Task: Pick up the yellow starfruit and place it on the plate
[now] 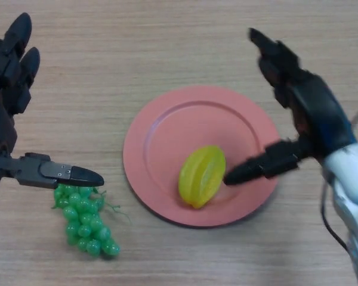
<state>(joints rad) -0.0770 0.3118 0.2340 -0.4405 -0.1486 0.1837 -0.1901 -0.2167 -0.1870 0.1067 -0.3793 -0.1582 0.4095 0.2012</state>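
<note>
The yellow starfruit [201,176] lies on the pink plate [161,143], in its lower middle part. My right hand [301,101] is open over the plate's right rim, fingers stretched up and away; its thumb tip is well above the plate, not touching the starfruit. My left hand [9,89] is open at the far left, fingers straight, thumb pointing right above the grapes. It holds nothing.
A bunch of green grapes [86,220] lies on the wooden table [167,36] to the left of the plate, just under my left thumb.
</note>
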